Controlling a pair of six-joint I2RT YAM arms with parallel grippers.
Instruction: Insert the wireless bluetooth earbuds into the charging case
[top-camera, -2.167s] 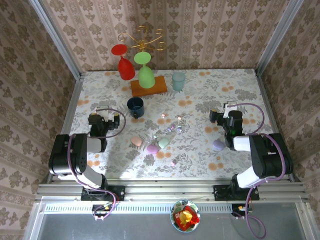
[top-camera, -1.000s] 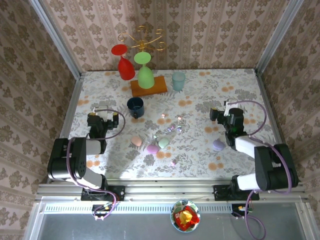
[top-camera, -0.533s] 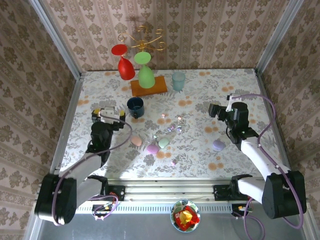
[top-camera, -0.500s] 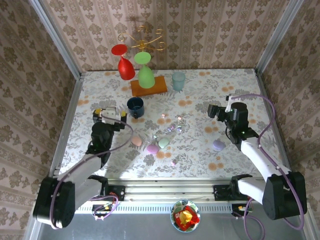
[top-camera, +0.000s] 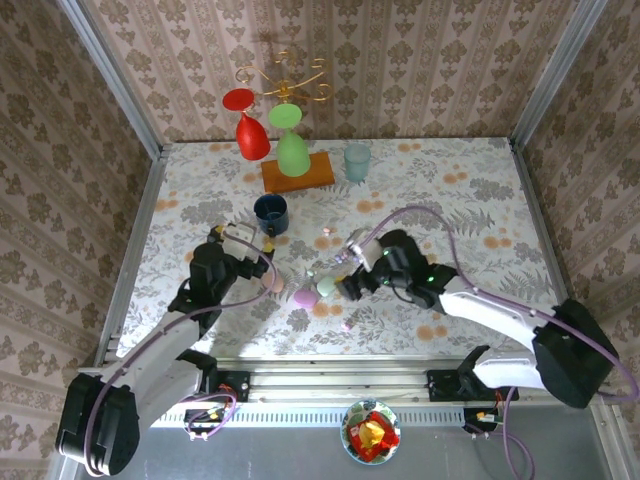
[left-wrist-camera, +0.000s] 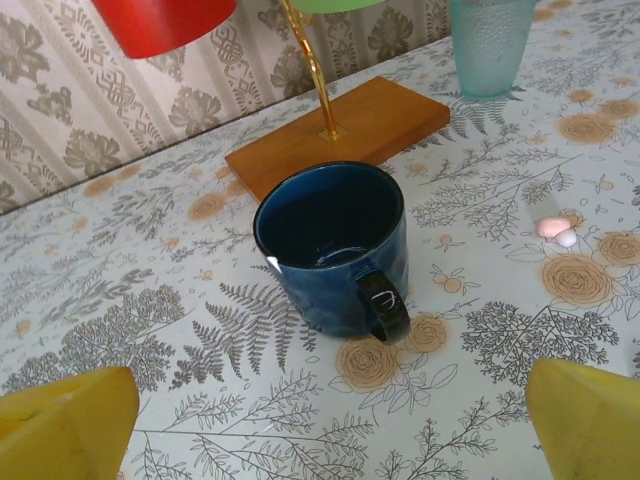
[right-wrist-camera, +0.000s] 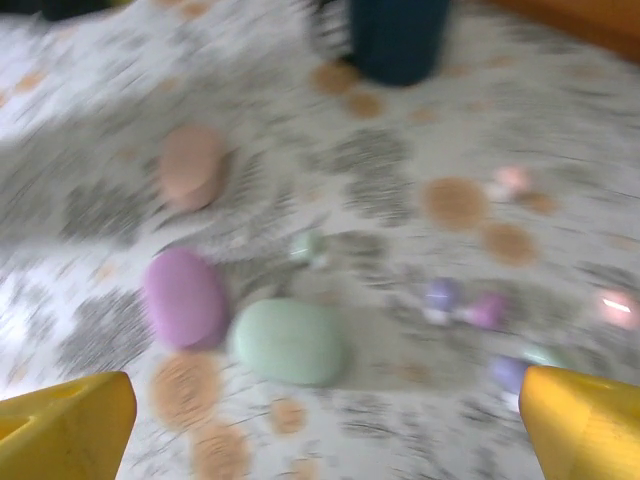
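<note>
Three pebble-shaped charging cases lie together mid-table: a mint green case (right-wrist-camera: 290, 342) (top-camera: 327, 285), a purple case (right-wrist-camera: 185, 298) (top-camera: 305, 297) and a peach case (right-wrist-camera: 190, 165) (top-camera: 272, 283). Tiny earbuds are scattered to their right: a pink earbud (right-wrist-camera: 512, 180), a lilac earbud (right-wrist-camera: 440, 295), a magenta earbud (right-wrist-camera: 487, 308) and a pale green earbud (right-wrist-camera: 305, 245). My right gripper (right-wrist-camera: 320, 430) (top-camera: 346, 272) hovers open over the green case, holding nothing; this view is blurred. My left gripper (left-wrist-camera: 330, 440) (top-camera: 243, 238) is open and empty just short of the blue mug (left-wrist-camera: 335, 240). Another pink earbud (left-wrist-camera: 553, 228) lies right of the mug.
A wooden stand (top-camera: 297, 172) at the back holds upturned red (top-camera: 248, 125) and green (top-camera: 290, 140) glasses, with a teal tumbler (top-camera: 357, 160) beside it. The blue mug (top-camera: 270, 212) stands just behind the cases. A small earbud (top-camera: 348, 325) lies nearer the front edge.
My right arm has swung from the right side of the table leftward to above the cases. My left arm has moved up and to the right. Both grippers stayed open.
</note>
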